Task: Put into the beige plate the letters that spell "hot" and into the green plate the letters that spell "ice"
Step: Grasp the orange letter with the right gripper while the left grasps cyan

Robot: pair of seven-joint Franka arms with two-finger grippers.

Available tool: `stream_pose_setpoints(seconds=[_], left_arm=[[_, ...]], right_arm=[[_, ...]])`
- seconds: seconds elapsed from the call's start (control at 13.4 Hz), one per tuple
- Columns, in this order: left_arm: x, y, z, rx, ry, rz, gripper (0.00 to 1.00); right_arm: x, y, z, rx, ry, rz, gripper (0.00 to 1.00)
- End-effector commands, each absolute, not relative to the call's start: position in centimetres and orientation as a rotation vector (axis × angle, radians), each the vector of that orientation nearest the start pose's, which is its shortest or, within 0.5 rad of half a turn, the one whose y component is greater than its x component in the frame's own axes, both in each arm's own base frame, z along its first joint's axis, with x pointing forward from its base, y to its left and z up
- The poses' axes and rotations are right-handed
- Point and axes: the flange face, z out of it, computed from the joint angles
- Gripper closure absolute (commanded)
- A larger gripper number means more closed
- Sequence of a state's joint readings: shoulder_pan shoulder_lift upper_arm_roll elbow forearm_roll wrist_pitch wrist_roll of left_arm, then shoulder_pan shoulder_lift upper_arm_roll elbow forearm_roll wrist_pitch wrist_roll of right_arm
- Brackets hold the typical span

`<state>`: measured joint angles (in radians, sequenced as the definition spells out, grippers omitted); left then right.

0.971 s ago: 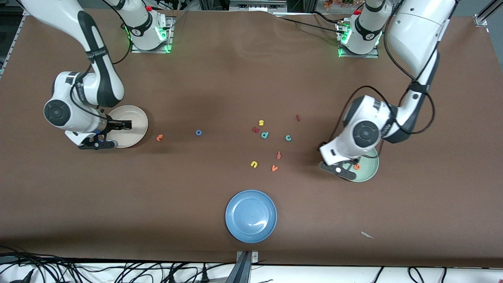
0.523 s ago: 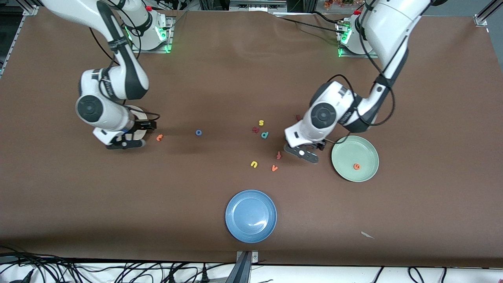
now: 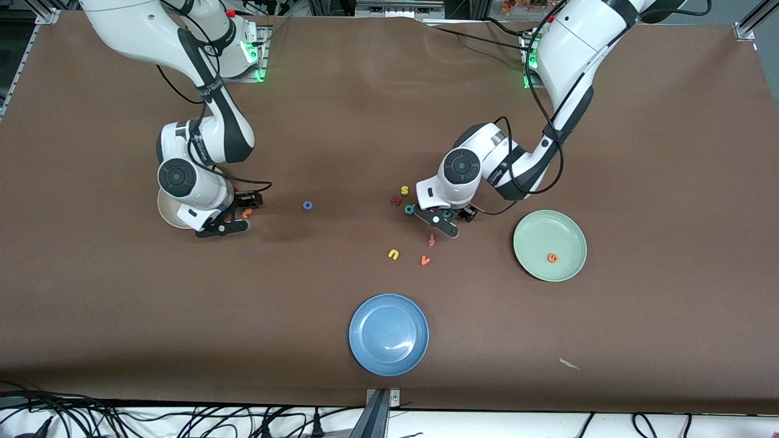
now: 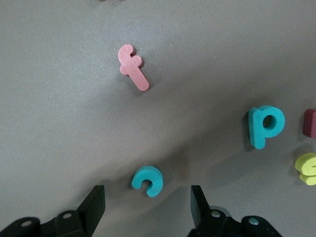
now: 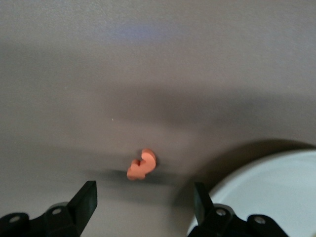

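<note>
High front view of whole table (image 3: 389,121); wrist views close, looking down; teal c (image 4: 147,180) shared with front.

e (image 3: 552,258) in green plate (image 3: 535,234)

My table (image 3: 639,121), brown covering: beige plate (image 3: 165,213), green plate (image 3: 563,234), blue plate (image 3: 389,334); loose foam letters t (image 3: 246,213), o (image 3: 308,205), s (image 3: 404,190), p (image 3: 409,209), c (image 4: 147,180), f (image 3: 431,239), u (image 3: 394,254), v (image 3: 425,260); paper scrap (image 3: 569,364)
</note>
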<state>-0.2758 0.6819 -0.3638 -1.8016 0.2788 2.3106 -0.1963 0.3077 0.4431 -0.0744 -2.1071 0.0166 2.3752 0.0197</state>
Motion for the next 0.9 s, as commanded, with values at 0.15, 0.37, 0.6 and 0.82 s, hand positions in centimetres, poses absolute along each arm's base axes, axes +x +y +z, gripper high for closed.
stream_pose_setpoints(seconds=[0.15, 0.37, 0.6, 0.82], left_arm=[[52.4, -36.7, 17.5, -2.931, 0.972, 0.122, 0.33], [52.2, -36.9, 17.3, -2.903, 1.003, 0.111, 0.45], [52.3, -37.0, 17.4, -2.902, 1.011, 0.107, 0.74], [53.1, -36.5, 18.8, -2.889, 1.024, 0.091, 0.96]], right_arm=[[54.3, 13.3, 17.8, -3.144, -0.406, 0.249, 0.18], [54.4, 13.3, 17.6, -3.144, -0.407, 0.244, 0.29], [54.4, 13.3, 17.5, -3.144, -0.407, 0.246, 0.42], [54.5, 13.2, 17.4, -3.145, -0.405, 0.232, 0.45]])
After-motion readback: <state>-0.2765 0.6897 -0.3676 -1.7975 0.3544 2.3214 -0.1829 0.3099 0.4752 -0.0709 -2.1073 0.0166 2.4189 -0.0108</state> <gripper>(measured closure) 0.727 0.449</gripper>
